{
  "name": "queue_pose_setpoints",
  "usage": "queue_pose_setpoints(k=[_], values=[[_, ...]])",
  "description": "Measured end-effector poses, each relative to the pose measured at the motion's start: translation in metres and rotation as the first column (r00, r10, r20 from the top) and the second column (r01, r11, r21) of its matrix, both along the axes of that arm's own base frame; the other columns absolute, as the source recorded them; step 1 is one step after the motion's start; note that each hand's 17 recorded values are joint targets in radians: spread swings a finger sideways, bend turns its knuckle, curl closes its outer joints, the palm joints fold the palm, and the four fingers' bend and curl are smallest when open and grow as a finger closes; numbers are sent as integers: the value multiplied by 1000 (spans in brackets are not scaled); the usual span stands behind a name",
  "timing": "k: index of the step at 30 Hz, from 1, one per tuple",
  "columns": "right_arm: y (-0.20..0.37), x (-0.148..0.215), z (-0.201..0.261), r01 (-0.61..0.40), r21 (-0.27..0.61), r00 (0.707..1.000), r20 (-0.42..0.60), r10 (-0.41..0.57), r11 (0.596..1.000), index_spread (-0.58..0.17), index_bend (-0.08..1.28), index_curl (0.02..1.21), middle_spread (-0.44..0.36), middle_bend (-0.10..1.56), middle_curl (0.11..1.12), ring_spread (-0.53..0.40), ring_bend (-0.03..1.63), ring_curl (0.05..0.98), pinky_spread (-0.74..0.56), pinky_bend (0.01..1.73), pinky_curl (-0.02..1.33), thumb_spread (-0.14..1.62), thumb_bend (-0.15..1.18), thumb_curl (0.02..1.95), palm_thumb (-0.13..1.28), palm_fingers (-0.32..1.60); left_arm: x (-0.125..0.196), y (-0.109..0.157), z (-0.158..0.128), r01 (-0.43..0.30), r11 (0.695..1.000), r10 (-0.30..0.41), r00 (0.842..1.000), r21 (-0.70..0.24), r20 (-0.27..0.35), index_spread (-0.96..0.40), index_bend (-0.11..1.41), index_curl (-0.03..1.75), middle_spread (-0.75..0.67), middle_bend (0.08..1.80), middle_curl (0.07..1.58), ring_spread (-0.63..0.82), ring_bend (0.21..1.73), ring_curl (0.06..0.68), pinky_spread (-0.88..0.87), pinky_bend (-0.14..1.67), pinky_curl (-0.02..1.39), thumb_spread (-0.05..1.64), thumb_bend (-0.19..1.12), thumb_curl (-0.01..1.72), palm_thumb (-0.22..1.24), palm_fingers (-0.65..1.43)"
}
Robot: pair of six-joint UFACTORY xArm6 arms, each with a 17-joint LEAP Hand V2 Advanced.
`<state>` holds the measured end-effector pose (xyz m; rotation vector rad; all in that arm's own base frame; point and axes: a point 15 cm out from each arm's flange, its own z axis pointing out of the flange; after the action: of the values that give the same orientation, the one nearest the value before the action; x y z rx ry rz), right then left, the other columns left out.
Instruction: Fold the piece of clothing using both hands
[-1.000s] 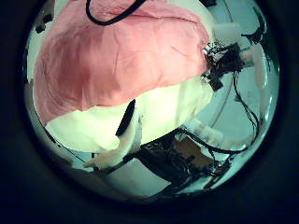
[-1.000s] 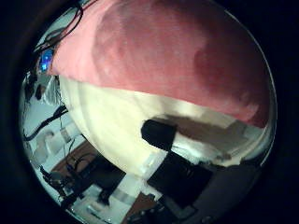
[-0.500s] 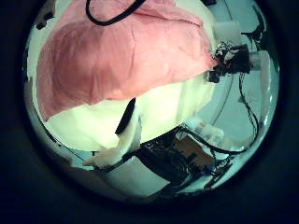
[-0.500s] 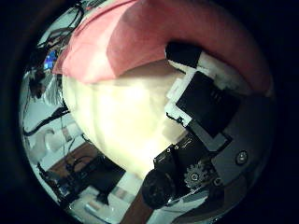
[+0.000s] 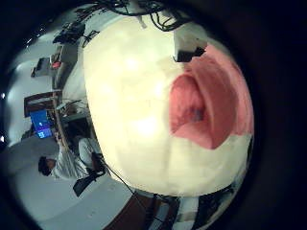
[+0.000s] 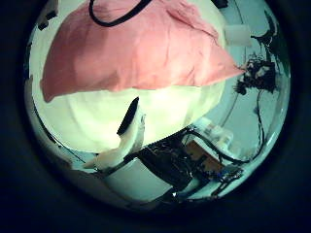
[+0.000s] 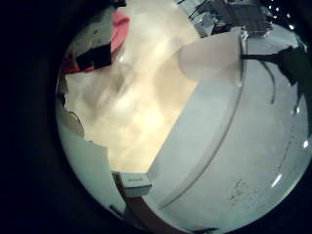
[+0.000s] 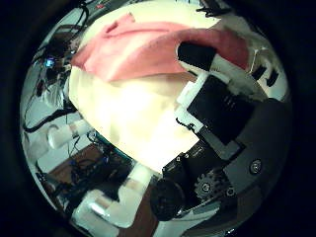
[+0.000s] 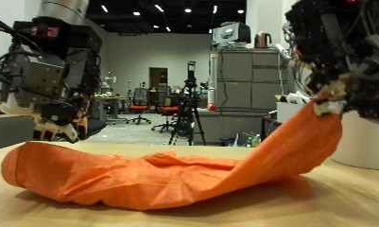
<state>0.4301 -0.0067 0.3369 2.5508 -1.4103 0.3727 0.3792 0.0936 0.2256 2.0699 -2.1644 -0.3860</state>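
Note:
In the outside view an orange piece of clothing [image 9: 151, 175] lies bunched on the wooden table [image 9: 328, 203]. My right hand [image 9: 347, 52] is shut on one end and holds it up, so the cloth slopes down from it to the table. My left hand [image 9: 44, 80] hangs just above the other end with relaxed fingers and grips nothing. The left thumb side palm view shows the cloth [image 6: 136, 49] stretched towards the other hand [image 6: 255, 73]. The right thumb side palm view shows its fingers [image 8: 212, 94] curled at the cloth [image 8: 138, 54].
A large white tub [image 9: 366, 142] stands on the table behind my right hand. The right little finger side palm view shows the table edge [image 7: 185, 136] and a white object [image 7: 210, 58] beyond it. A grey cabinet [image 9: 246, 90] stands far behind.
My right hand's fingers have closed on the cloth's end and lifted it. In the left thumb side palm view that end has drawn out into a point, away from my left hand.

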Motion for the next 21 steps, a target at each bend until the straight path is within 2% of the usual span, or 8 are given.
queue_pose_setpoints(k=[4,10,15,21], values=[[33,11,25,-64,18,997,55,63,998,-241,1090,803,-118,1279,747,-207,1350,620,-288,1256,680,960,-12,608,1110,1177,-12,21,5,-26,1000,26,1000,-9,10,75,158,301,115,197,370,241,591,237,80,511,342,1084,-18,292,428,142],[90,18,37,-166,33,982,96,162,986,-235,1099,800,-117,1283,751,-204,1363,622,-278,1261,690,964,-13,642,1105,1171,-34,49,9,-63,998,64,998,-20,16,75,157,298,113,196,368,237,596,232,80,520,344,1092,-20,289,434,145],[169,36,51,-266,96,958,132,253,959,-232,1105,796,-117,1285,752,-204,1371,622,-275,1264,695,970,-9,664,1103,1168,-48,75,12,-108,994,109,994,-31,21,68,157,297,112,199,369,234,599,230,77,523,345,1095,-19,288,437,144],[268,45,56,-380,181,923,142,358,907,-231,1107,793,-117,1292,757,-203,1377,620,-271,1267,703,976,-8,694,1107,1162,-59,96,12,-151,988,152,988,-40,22,63,159,296,112,196,369,233,601,227,73,523,345,1097,-20,288,438,143]])
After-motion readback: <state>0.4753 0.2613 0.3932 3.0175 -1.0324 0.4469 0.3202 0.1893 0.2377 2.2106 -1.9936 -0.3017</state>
